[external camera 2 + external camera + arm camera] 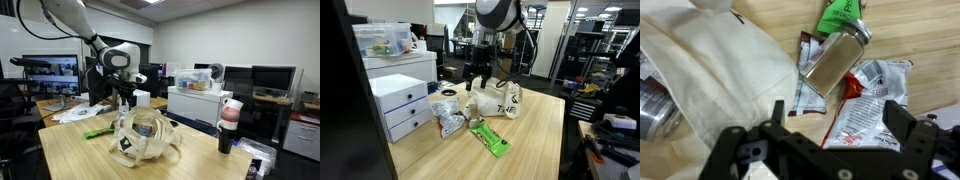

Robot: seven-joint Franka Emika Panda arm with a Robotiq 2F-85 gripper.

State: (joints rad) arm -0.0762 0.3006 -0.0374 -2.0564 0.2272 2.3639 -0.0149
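My gripper [838, 118] is open, its two black fingers [902, 122] spread wide above the wooden table with nothing between them. Just beyond it in the wrist view lies a white and red snack bag [872, 92]. A glass jar [834, 62] of brownish contents lies on its side on a flat packet. A green packet [840, 14] lies beyond the jar. A cream canvas tote bag [710, 70] lies at the left, a metal can [654, 108] showing at its mouth. In both exterior views the gripper [477, 74] [125, 98] hangs over the tote bag [498, 100] [145, 135].
White drawer units [405, 100] stand beside the table with a clear box [382, 40] on top. A stack of black, pink and white mugs [229, 122] stands near one table corner. Desks, monitors [50, 72] and shelving surround the table [535, 135].
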